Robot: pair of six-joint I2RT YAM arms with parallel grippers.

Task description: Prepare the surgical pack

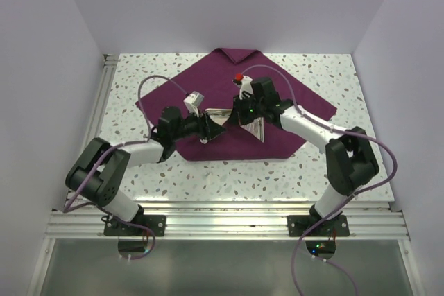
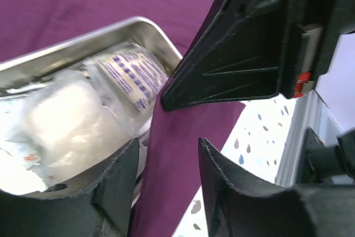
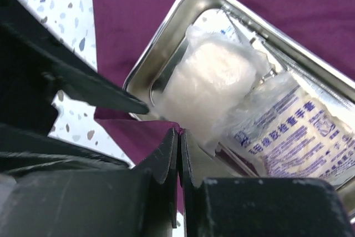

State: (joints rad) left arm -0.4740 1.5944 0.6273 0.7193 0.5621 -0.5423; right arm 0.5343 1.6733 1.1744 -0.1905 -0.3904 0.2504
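The plum-maroon drape of the surgical pack (image 1: 215,74) lies spread as a diamond on the speckled table. A steel tray (image 1: 223,117) sits at its middle, holding a white gauze pack (image 3: 216,76) and a blue-printed packet (image 3: 294,131). My right gripper (image 3: 179,137) is shut on a fold of the drape (image 3: 138,131) at the tray's near corner; in the top view it (image 1: 243,117) is over the tray. My left gripper (image 2: 166,159) is open, its jaws on either side of a raised strip of drape (image 2: 172,131) beside the tray (image 2: 111,31); the top view shows it (image 1: 208,132) at the tray's left end.
The two grippers are very close: the right one's black fingers (image 2: 233,54) fill the upper right of the left wrist view. An aluminium rail (image 1: 104,102) runs along the table's left edge and another (image 1: 222,223) along the front. White walls enclose the table.
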